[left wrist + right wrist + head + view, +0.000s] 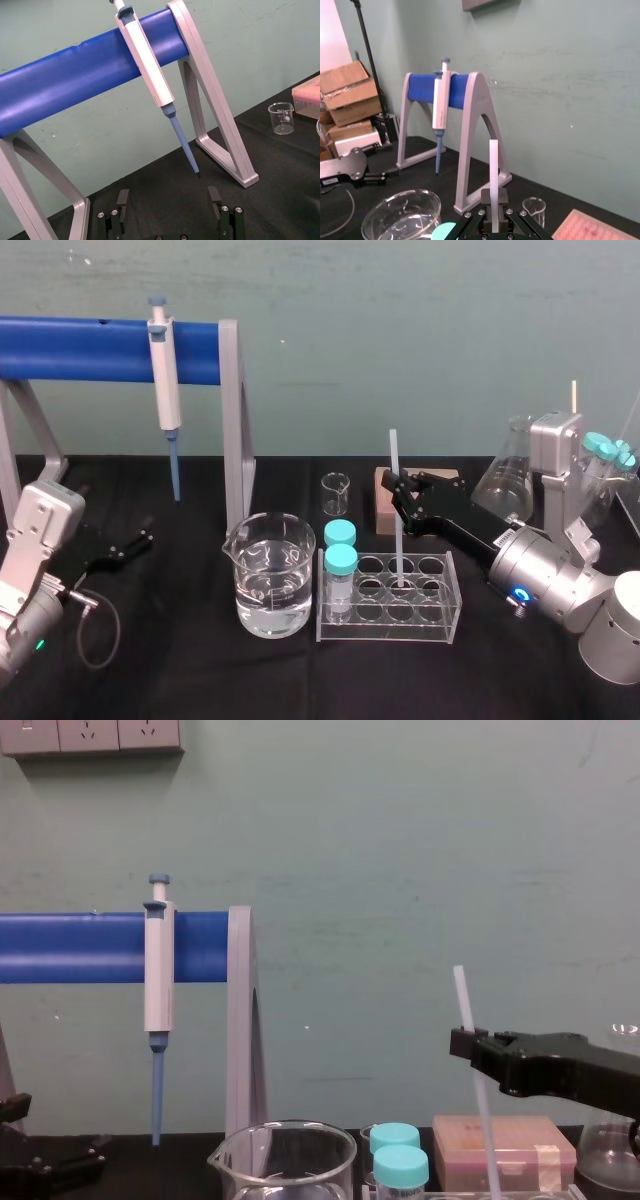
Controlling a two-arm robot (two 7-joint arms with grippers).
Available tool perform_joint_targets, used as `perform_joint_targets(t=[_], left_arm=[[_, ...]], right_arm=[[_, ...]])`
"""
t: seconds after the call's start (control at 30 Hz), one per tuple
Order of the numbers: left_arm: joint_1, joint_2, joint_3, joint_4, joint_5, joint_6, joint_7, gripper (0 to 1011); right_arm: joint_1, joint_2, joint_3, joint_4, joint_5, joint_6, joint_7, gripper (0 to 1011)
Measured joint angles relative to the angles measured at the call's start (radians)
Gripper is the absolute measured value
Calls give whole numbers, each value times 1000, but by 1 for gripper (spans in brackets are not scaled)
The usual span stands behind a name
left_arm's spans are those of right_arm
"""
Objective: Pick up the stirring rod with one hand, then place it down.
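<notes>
Head view: you look from above, forward and down, across the whole table (180, 670); the right pincer (401, 492) lies right of centre.
Chest view: lower, level, facing the wall (400, 870); you meet that pincer side-on.
Right wrist view: close behind its own pincer, facing the blue stand (422, 95) well beyond it.
Left wrist view: close behind the left pincer (168, 196), stand just beyond.
All four share the pipette (165, 380).
</notes>
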Motion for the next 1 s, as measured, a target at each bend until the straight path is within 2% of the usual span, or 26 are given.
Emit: perform_joint_targets(t=[0.2,0.4,0.67,1.0], left_arm=[[0,0,0,0,0,0,0,1000],[0,0,0,0,0,0,0,1000],[0,0,0,0,0,0,0,1000],[0,0,0,0,0,0,0,1000]], right_arm=[[-5,4,16,-22,0,-25,6,68],[-1,19,64,-85,8,-47,-3,67],[-5,41,131,-145,18,-44,-50,68],[-21,51,155,-156,14,-23,-64,68]])
